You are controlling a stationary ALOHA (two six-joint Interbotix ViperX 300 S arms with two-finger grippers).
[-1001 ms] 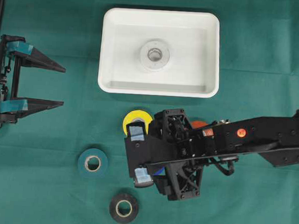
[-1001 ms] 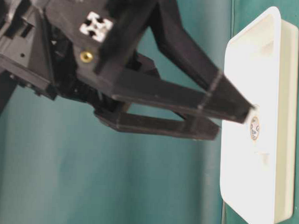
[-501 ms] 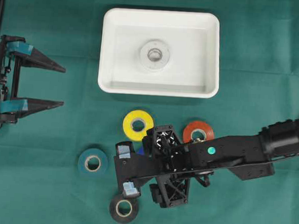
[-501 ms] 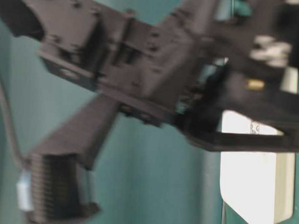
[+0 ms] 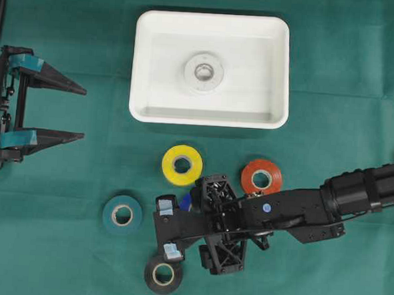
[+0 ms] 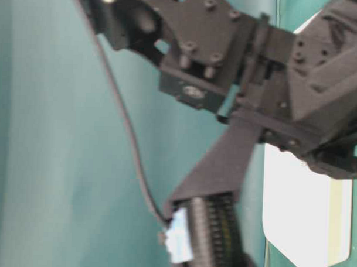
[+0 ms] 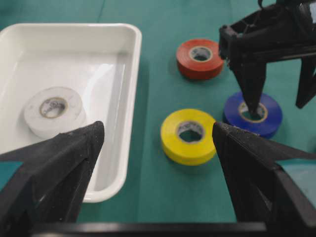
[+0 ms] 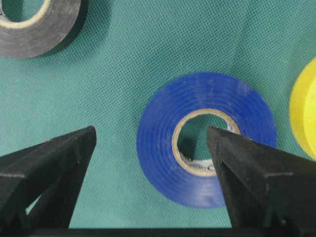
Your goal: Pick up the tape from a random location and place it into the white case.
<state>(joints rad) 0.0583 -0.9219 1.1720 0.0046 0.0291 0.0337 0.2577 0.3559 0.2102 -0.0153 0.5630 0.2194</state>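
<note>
Looking down from overhead: white case at top centre on the green cloth, one white roll lying flat inside it. Below the case, loose rolls flat on the cloth: yellow, red, teal, black, and a sliver of blue roll peeking out from under the right arm. Right gripper reaching in from the right edge, jaws spread wide, one tip beside the blue sliver and the other outside the far side of the blue roll. Left gripper parked at the left edge, jaws wide and holding nothing, well apart from every roll. At table level: blurred black gripper parts close to the lens, with the case seen on edge at the right. From the left wrist: the case with its white roll at left, yellow and red rolls on the cloth, and the right gripper's one finger dipping into the hole of the blue roll, the other finger outside its far side. From the right wrist: blue roll flat between the widely spread fingers, one tip over its core, not gripped; black roll at upper left, yellow edge at right.
</note>
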